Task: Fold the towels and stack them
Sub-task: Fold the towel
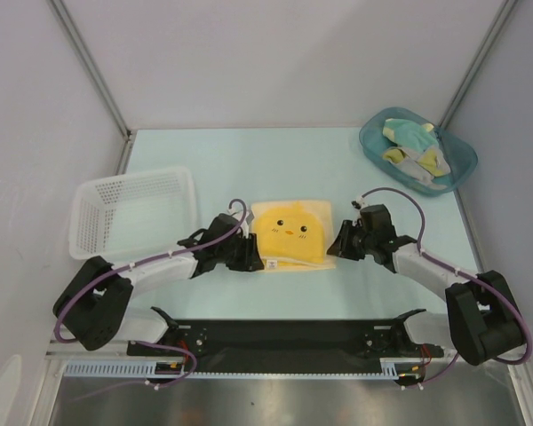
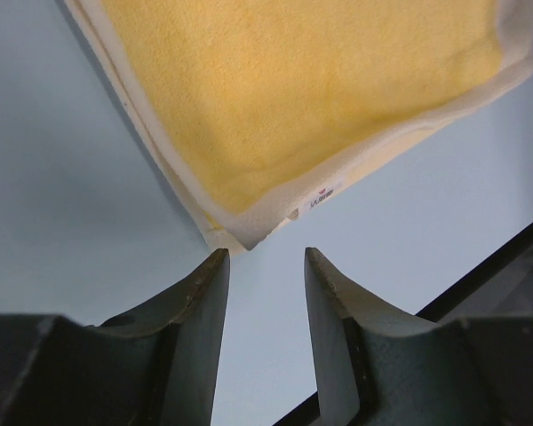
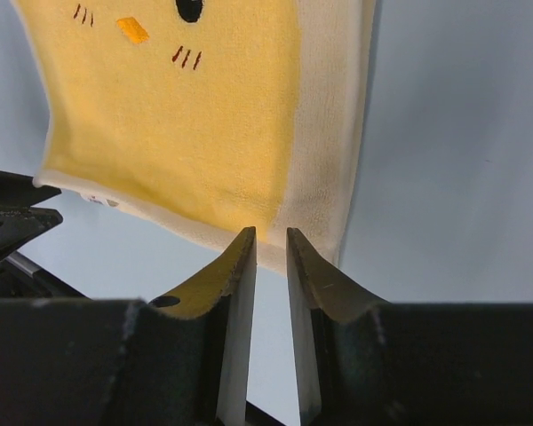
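Btwn L tool [image 1: 260,260] & R tool [image 1: 332,246]: 1 chick towel [image 1: 290,232]

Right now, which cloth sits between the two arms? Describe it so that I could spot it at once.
On the pale blue table, look between the white mesh basket at the left and the teal plastic tub at the far right. There lies a square yellow towel. Unlike the crumpled towels in the tub, it lies flat and bears a chick face.
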You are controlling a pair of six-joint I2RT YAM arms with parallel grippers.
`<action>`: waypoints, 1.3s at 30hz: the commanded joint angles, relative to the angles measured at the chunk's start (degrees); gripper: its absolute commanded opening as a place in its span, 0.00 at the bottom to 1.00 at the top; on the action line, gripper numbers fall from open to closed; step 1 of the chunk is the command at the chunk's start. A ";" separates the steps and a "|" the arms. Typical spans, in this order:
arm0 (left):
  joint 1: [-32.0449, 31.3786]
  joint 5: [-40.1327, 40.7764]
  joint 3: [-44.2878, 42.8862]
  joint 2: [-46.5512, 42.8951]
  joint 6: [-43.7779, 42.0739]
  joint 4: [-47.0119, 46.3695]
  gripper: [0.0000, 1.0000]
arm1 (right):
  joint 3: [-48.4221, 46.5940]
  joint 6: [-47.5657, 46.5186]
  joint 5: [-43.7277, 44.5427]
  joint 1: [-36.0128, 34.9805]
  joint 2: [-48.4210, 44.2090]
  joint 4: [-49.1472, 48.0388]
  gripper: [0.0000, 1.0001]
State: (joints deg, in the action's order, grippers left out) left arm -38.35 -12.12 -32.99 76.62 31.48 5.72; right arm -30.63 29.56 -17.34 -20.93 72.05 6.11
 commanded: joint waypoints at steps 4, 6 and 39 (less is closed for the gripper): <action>-0.41 3.06 -6.46 -1.82 -0.19 5.17 0.45 | -4.07 0.41 -0.41 -1.30 -0.86 1.80 0.24; -0.41 4.30 -9.89 -2.52 -0.46 7.63 0.45 | -5.57 0.23 -0.32 -1.92 -1.04 2.94 0.24; -1.29 2.97 0.65 5.03 3.67 -4.40 0.39 | -2.07 1.38 -5.16 -11.15 15.13 -11.73 0.19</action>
State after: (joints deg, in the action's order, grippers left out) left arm -38.68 -10.61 -34.02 83.31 34.57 0.67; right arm -33.61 32.38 -25.45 -31.77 87.79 -5.98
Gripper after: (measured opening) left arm 0.386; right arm 0.194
